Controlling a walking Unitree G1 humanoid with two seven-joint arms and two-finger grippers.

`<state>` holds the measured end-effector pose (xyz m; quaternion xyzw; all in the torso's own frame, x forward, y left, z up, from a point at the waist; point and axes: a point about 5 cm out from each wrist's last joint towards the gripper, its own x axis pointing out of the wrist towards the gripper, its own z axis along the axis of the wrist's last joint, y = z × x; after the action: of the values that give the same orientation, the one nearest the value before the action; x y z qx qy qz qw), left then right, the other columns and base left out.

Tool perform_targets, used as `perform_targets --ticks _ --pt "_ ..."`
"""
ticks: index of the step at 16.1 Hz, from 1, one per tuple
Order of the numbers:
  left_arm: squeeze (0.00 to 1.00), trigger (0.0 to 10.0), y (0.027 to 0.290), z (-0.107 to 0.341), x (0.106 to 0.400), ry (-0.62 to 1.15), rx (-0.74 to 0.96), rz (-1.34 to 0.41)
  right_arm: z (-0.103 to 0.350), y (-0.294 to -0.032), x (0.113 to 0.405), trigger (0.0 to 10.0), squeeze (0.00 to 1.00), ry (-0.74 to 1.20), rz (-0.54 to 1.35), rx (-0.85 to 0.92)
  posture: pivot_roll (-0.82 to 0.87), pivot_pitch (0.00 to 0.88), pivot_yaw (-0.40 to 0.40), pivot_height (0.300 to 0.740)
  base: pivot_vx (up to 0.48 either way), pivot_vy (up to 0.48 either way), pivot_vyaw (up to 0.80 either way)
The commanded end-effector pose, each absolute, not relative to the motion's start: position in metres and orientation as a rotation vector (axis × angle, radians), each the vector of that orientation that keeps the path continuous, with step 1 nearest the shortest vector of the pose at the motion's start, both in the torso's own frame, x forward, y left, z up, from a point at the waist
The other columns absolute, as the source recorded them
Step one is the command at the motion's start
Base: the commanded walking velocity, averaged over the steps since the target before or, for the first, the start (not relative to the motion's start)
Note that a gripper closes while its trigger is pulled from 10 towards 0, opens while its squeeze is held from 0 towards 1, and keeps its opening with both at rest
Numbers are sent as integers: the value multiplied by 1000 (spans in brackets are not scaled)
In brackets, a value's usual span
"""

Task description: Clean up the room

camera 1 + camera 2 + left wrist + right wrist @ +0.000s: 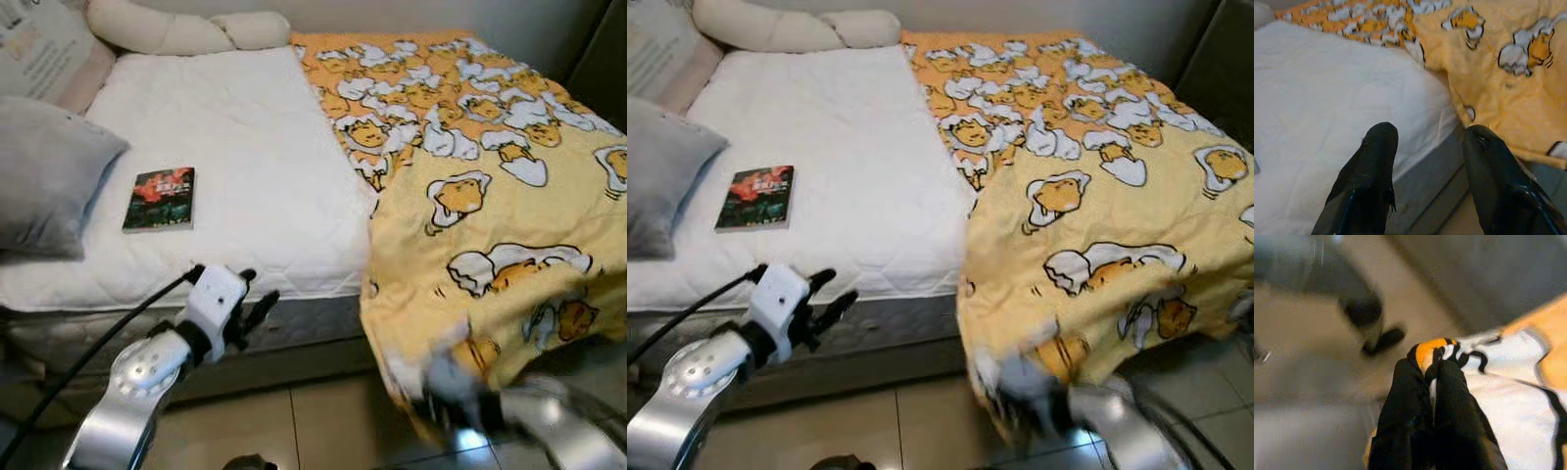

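With the right tool (1432,377) pinching only the quilt (490,196) hem at lower right, and the left tool (1425,161) spread empty by the bed (245,147), the fabric could slip free.

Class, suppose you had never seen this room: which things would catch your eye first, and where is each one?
The yellow cartoon-print blanket stands out most, covering the bed's right half and hanging over its edge towards the floor. There the right gripper, jaws shut, pinches the blanket's corner. On the bare white mattress a small dark book lies near a grey pillow, with the left gripper open at the bed's near edge.
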<state>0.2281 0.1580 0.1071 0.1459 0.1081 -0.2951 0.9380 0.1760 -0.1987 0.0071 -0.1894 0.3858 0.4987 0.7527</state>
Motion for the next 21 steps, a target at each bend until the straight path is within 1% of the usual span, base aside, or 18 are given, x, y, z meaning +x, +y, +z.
perform_targets --ticks 1,2,4,5,6,7,10,17,19,20,21 --pt "0 10000 153 110 225 222 306 -636 2 -194 170 10000 0 856 1129 -432 61 0 6 740 0 0 0" --pt "0 10000 152 109 221 233 311 -654 -15 -198 156 10000 0 942 1118 -460 63 0 10 740 0 0 0" --pt "0 10000 151 108 217 247 319 -672 -38 -204 138 10000 0 1029 1066 -539 67 0 13 740 0 0 0" --pt "0 10000 151 108 216 254 327 -681 -45 -204 135 10000 0 1031 1022 -555 70 0 12 740 0 0 0" --pt "0 10000 152 108 216 258 331 -693 -49 -202 134 10000 424 1023 984 -540 70 0 12 740 0 0 0" --pt "0 10000 151 108 216 265 329 -714 -52 -200 134 10000 1000 1025 977 -529 68 0 14 740 0 0 0" --pt "0 10000 147 106 212 301 343 -826 -65 -191 132 10000 1000 1040 972 -539 62 0 15 740 0 0 0" --pt "0 10000 148 110 230 269 366 -831 -88 -180 133 10000 1000 1045 887 -589 45 0 21 740 0 0 0" --pt "0 10000 149 113 240 224 310 -744 -83 -179 154 10000 1000 924 703 -575 35 0 22 740 0 0 0" --pt "0 10000 154 116 251 178 211 -587 -70 -175 183 10000 1000 776 507 -497 29 0 20 740 0 0 0" --pt "0 10000 157 117 255 165 176 -519 -62 -179 196 10000 1000 729 437 -425 27 0 20 740 0 0 0"
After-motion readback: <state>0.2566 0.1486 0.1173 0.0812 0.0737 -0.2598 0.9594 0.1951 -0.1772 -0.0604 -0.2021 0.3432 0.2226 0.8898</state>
